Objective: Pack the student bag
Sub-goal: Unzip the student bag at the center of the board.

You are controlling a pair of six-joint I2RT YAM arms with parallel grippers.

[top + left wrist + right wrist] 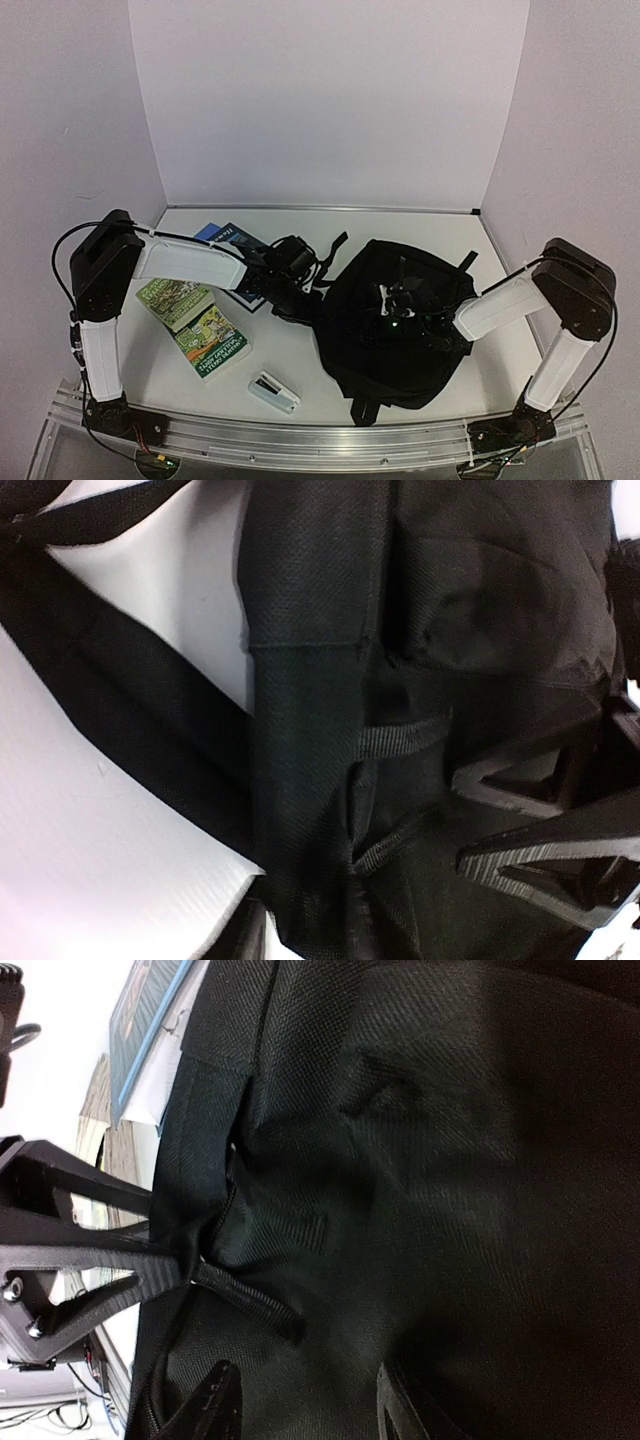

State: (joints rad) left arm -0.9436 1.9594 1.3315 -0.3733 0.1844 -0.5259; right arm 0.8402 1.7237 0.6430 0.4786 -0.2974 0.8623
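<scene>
Rail [320,440] at the near edge sits closest to the lens. Left to right on the table [300,350]: green books [210,340] (one or two, unclear), blue book [225,238] behind them, small pale object [273,391] near the front.

Next, the left gripper [305,272] is at the straps [130,730] on the left edge of the student bag [390,370]. Its fingers [480,863] lie close together in black cloth; pinching or not, cannot tell.

Bag lies flat, right of centre, long axis near-to-far. Soft black weave, creased, looks unfilled. It lies rightward of the left gripper and directly beneath the right gripper [392,298], so the right arm is nearer.

Right fingertips [180,1263] appear spread apart at a pull tab [255,1305] beside the zip line [228,1210]. Zip open or closed: cannot tell.
</scene>
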